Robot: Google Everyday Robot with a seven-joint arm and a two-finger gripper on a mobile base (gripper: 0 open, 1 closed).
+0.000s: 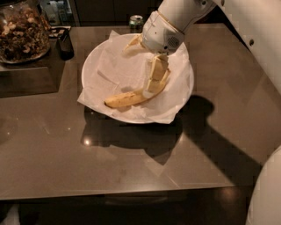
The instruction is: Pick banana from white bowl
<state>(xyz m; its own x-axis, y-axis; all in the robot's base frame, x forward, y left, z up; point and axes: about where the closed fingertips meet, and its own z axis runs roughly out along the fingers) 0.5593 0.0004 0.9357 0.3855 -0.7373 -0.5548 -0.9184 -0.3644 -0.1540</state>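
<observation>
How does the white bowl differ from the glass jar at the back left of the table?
The white bowl is opaque, wide and shallow; the glass jar is clear and deeper. The bowl is paper-lined and holds one banana; the jar is full of nuts. The open gripper reaches into the bowl, by the banana; the jar stands apart from it. Both are round and hold food.

Glossy brown table (131,171), dark surroundings, small light glints

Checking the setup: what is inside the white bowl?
White paper lines the white bowl; the banana lies on it, the gripper at its right end. Paper hides the bowl's bottom.
</observation>
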